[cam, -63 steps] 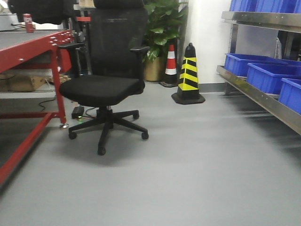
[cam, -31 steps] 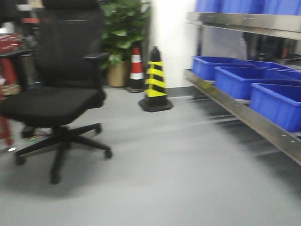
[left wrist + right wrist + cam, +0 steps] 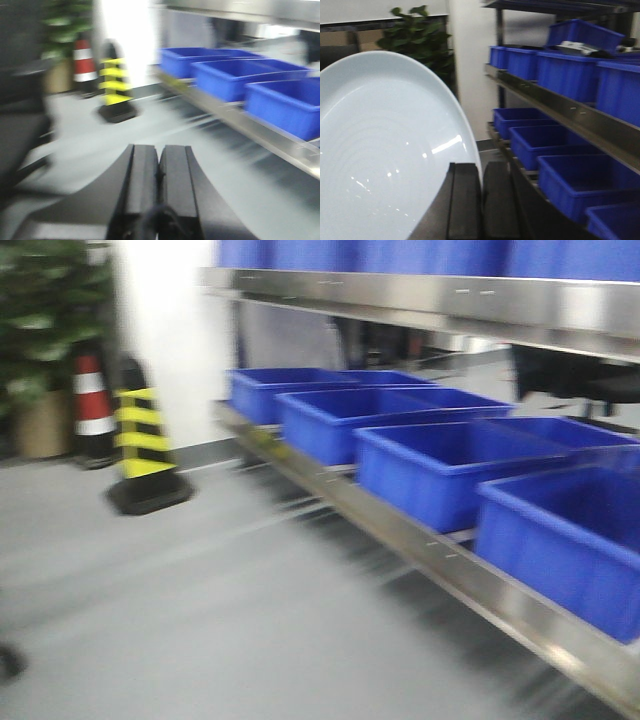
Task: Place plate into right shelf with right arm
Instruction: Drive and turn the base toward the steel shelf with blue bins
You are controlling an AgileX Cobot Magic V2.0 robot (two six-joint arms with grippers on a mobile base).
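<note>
In the right wrist view the white plate (image 3: 385, 150) fills the left half of the frame, held on edge, its rim pinched between the two black fingers of my right gripper (image 3: 481, 167), which is shut on it. The right shelf (image 3: 440, 550) is a steel rack with blue bins (image 3: 450, 465) along its lower ledge and a second ledge above; it also shows at the right of the right wrist view as the shelf (image 3: 560, 112). My left gripper (image 3: 159, 152) is shut with nothing between its fingers, hanging over the grey floor. Neither arm shows in the front view.
A yellow-and-black cone (image 3: 140, 445) and a red-and-white cone (image 3: 92, 405) stand by the white wall at the left. A potted plant (image 3: 40, 350) is behind them. A dark chair (image 3: 20, 115) blurs the left edge of the left wrist view. Grey floor (image 3: 180, 610) lies before the rack.
The front view has swung to the right: the chair and red table have left the frame, and the steel rack with blue bins now fills the right half, nearer and blurred.
</note>
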